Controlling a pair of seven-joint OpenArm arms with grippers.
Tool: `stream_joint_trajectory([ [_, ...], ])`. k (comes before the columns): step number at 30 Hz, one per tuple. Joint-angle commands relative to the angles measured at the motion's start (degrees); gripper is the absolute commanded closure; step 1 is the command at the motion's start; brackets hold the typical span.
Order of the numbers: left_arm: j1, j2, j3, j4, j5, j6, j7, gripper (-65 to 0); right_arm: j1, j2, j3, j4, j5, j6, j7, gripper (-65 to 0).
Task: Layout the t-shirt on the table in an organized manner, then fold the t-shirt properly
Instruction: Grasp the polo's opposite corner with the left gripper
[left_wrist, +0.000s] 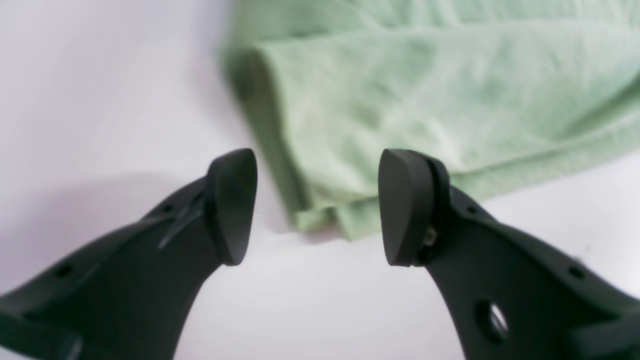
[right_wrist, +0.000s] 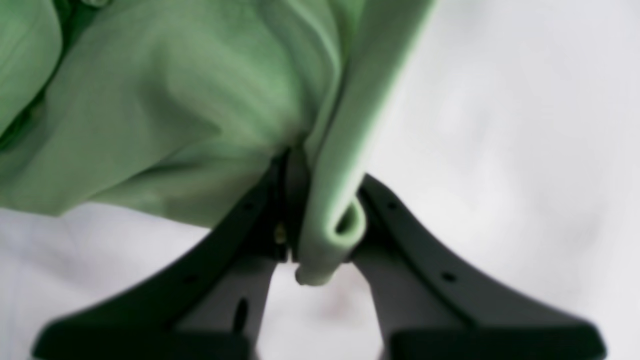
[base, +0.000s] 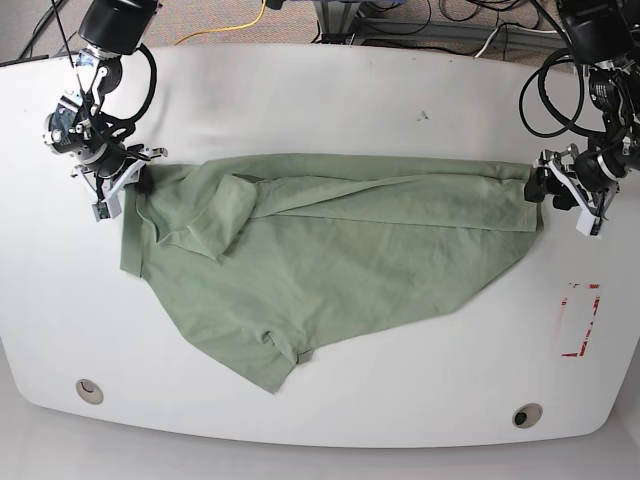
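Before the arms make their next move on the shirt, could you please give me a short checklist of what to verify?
1. Right gripper clamped on a rolled fold of the shirt: ok.
2. Left gripper holding the shirt corner: not ok, open, with the cloth lying just ahead.
3. Shirt flat and organized: not ok, skewed and folded over itself.
4. Shirt fully on the table: ok.
5. Collar facing up: cannot tell.

Bright, even light with soft shadows; both wrist views look blurred, perhaps out of focus.
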Motion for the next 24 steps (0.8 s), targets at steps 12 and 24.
stream_joint_trajectory([
  [12, -2.2, -0.6, 0.4, -7.3, -1.0, -0.3, -0.7, -36.3, 0.4, 0.8, 0.1, 0.2, -1.0, -0.1, -1.0, -6.2],
  [24, -3.0, -0.6, 7.0, -9.2, 1.0, -0.3, -0.7, -26.2, 0.5, 0.4, 0.1, 0.4, -0.9, -0.1, -1.0, -5.9],
])
